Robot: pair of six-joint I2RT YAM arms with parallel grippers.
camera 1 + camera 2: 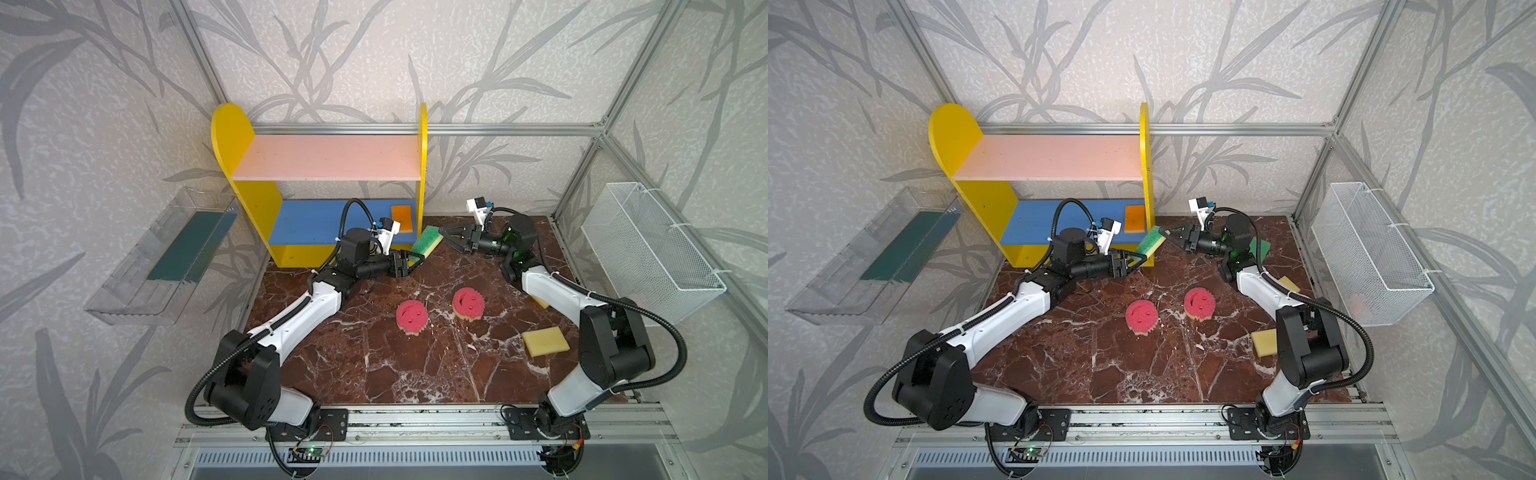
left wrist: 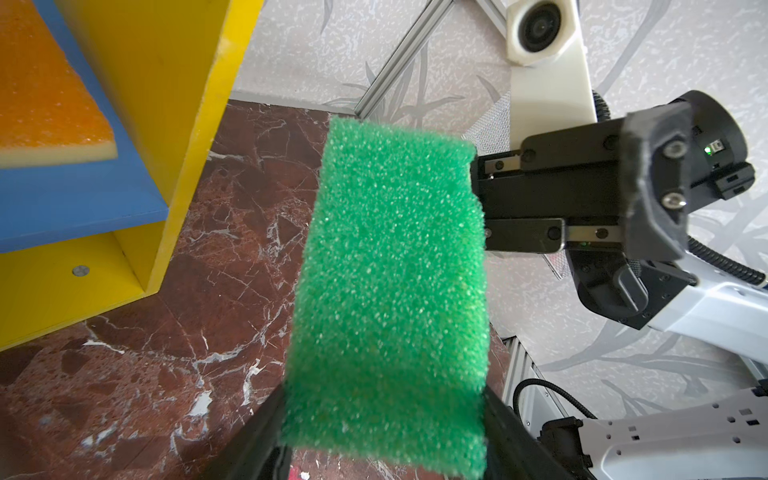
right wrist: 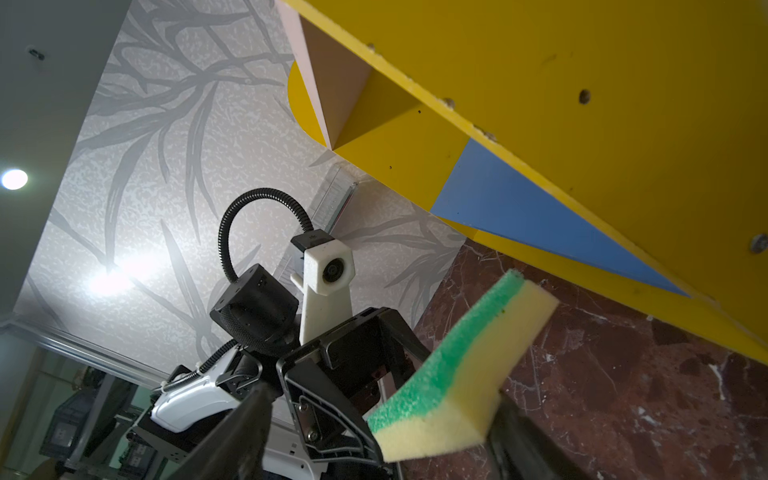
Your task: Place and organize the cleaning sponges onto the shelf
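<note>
- Left gripper [image 1: 419,259] clamps the rectangular yellow foam sponge with coarse green scrub face [image 1: 424,246], aloft just off the front right edge of the yellow wooden shelf [image 1: 232,137].
- Right gripper [image 1: 444,237]: fingers spread wide at the sponge's right end.
- Blue middle board [image 1: 316,220]: 1 orange-faced sponge [image 1: 401,219] far right, open room leftward.
- 2 round pink smiley sponges [image 1: 411,316] [image 1: 468,304] lie on the veined brown marble tabletop [image 1: 374,365].

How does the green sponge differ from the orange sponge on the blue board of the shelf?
Colour: the green sponge has a green scrub face; the orange sponge has an orange one.
Place: the orange sponge lies on the blue board; the green sponge is in the air by the shelf, in the left hand.
Pose: the orange sponge lies flat; the green sponge is tilted.
Both are rectangular with a yellow foam layer.
</note>
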